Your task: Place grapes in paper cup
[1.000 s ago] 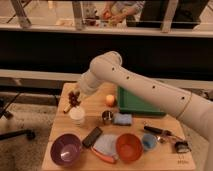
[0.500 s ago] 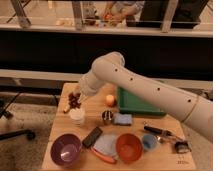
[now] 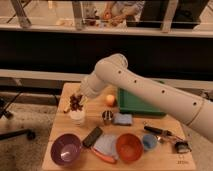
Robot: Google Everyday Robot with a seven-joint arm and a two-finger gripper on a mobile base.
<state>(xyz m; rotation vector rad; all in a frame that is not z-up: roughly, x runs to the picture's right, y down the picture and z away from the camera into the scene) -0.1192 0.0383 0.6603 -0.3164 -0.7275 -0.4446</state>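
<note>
Hanging from gripper [image 3: 81, 101] at end of white arm [image 3: 145, 87], clamped there: grapes [image 3: 75, 103], directly over paper cup [image 3: 77, 118] near table's [image 3: 165, 161] left edge. Straight down into cup mouth next, probably; bunch nearly rim-wide.

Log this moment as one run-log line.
gripper: at grapes, over white cup | grapes: just above cup rim | in cup: cannot tell

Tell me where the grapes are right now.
Camera view, left side of the table: the grapes are directly above the white paper cup, at the gripper, with the orange fruit to their right.
</note>
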